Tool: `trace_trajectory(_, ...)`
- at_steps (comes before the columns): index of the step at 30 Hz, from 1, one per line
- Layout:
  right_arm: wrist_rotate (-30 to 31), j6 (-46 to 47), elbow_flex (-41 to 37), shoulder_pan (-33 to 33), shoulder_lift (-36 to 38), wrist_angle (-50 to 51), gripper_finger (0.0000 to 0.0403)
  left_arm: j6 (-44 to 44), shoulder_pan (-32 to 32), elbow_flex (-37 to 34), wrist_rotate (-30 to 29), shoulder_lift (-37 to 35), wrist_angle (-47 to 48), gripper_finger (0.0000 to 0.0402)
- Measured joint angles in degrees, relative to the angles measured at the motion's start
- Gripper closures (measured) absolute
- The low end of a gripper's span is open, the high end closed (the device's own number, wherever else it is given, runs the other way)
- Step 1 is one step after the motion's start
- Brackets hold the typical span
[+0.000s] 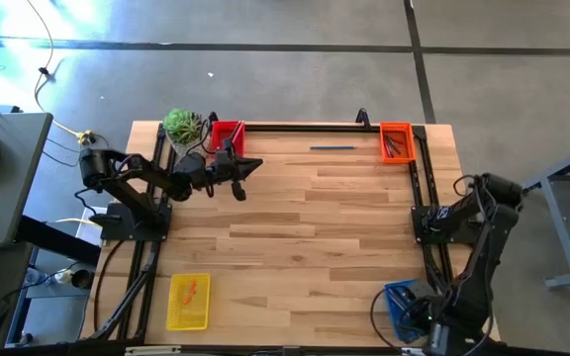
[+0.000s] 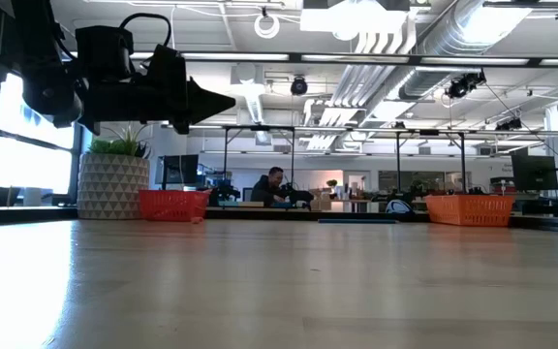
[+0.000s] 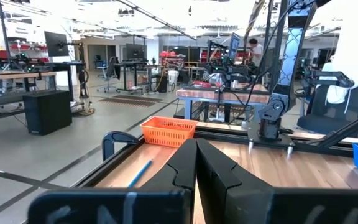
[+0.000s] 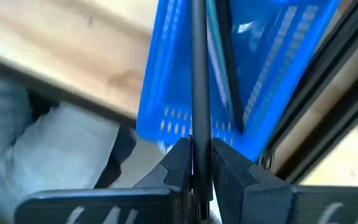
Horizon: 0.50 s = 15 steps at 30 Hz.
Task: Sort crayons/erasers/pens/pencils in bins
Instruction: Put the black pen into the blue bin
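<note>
My left gripper (image 1: 249, 168) is shut and empty, held above the table just near of the red bin (image 1: 228, 133); the low view shows it well above the table (image 2: 216, 100). My right gripper (image 4: 196, 163) is over the blue bin (image 4: 253, 68) at the table's near right corner (image 1: 401, 301), shut on a thin dark stick (image 4: 197, 74). The orange bin (image 1: 396, 141) at the far right holds some sticks. The yellow bin (image 1: 188, 302) at the near left holds short orange crayons (image 1: 190, 290). A long blue stick (image 1: 332, 148) lies flat by the far edge. My right gripper pinches the thin dark stick between its two fingers (image 4: 178, 163). The stick runs on past the fingertips, along the fingers' direction, across the blue bin's mesh (image 4: 198, 118). Its far end is out of the picture, so I cannot tell whether it rests on anything.
A white pot with a green plant (image 1: 184, 126) stands left of the red bin. A black frame rail (image 1: 305, 129) runs along the far edge, with more rails at both sides. The wide middle of the wooden table (image 1: 295, 227) is bare. A person (image 2: 274, 186) sits far behind the table.
</note>
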State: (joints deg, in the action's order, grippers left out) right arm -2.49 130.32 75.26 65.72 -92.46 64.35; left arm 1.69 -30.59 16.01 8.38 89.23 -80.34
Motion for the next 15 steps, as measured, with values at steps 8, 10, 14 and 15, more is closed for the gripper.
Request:
trace_trajectory(8, -0.4, -2.8, 0.0, -1.4, -3.6, 0.7, 0.0369, -0.4, 0.0, 0.0, 0.0, 0.0, 0.0, 0.0401)
trace_trajectory(10, -1.6, -3.2, 0.0, -1.6, -4.3, 0.7, 0.0368, -0.4, 0.0, 0.0, 0.0, 0.0, 0.0, 0.0401)
trace_trajectory(14, -2.6, -4.5, 0.0, -1.6, -5.3, 0.7, 0.0358, -0.4, 0.0, 0.0, 0.0, 0.0, 0.0, 0.0401)
trace_trajectory(15, -2.6, -4.8, 0.0, -1.6, -5.5, 0.7, 0.0354, -0.4, 0.0, 0.0, 0.0, 0.0, 0.0, 0.0401)
